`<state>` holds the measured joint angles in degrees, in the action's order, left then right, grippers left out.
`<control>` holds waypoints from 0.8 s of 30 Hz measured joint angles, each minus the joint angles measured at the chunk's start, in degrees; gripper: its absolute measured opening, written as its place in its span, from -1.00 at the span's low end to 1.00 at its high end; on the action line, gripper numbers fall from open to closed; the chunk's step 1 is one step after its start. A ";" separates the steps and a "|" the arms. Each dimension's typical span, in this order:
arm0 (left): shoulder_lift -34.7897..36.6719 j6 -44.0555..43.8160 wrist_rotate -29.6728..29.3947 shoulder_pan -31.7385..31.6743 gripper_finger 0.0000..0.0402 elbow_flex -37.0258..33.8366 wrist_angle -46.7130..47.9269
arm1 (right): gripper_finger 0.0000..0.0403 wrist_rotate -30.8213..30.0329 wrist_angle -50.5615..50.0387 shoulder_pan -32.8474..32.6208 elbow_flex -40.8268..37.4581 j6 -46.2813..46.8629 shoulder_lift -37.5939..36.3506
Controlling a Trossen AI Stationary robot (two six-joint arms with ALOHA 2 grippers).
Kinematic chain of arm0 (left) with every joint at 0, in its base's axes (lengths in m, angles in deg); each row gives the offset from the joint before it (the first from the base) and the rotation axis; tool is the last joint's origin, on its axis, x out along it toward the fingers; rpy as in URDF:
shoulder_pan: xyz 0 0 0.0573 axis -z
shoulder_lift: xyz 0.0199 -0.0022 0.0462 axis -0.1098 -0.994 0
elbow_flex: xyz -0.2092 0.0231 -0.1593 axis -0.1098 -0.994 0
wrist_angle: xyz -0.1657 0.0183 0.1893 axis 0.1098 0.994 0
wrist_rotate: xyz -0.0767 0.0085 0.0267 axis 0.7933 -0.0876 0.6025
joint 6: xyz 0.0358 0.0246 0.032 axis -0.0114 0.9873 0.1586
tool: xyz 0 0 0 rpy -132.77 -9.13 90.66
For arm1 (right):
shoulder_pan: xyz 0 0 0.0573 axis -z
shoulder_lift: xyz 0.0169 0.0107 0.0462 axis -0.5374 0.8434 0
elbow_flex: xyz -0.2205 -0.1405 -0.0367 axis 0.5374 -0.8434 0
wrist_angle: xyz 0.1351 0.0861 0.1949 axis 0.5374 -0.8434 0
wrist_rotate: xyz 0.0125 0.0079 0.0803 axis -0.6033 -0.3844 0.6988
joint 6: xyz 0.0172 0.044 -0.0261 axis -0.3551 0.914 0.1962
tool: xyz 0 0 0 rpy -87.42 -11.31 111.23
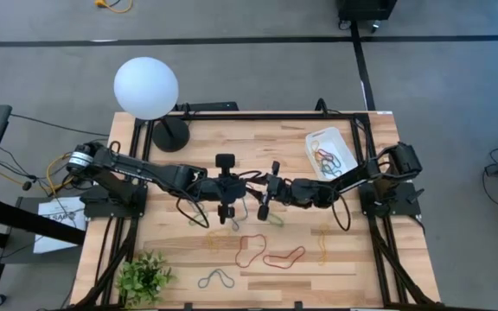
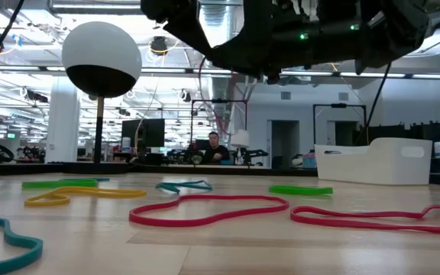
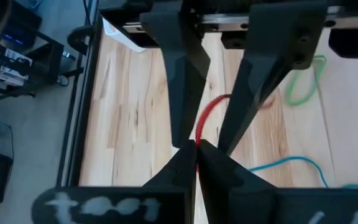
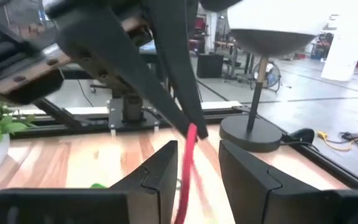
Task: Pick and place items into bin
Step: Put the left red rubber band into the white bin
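Observation:
My left gripper hovers over the table's middle, shut on a red rubber band. My right gripper faces it from the right. It is open, with a finger on each side of the hanging red band; whether either finger touches the band I cannot tell. Other loops lie flat on the wood: red, red, yellow, green, grey-blue. The white bin stands at the far right and has several bands in it. My left gripper pinches the red band between its two fingertips, on a short stretch of the loop. The fingers slant down at it from above. The band hangs below them and is lifted off the wood; its lower end runs out of the right wrist view.
A white globe lamp on a black base stands at the far left corner. A small green plant sits at the near left corner. Black cables loop beneath both arms. A black frame edges the table.

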<state>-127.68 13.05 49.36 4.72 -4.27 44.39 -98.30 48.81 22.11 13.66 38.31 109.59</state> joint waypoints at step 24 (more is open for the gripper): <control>-0.02 -0.01 0.42 0.02 -1.00 0.02 2.21 | -0.99 -1.44 -3.32 -0.47 0.00 0.00 -0.01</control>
<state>-127.70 13.04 49.78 4.75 -4.25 46.60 -99.73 45.50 21.64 13.66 38.31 109.58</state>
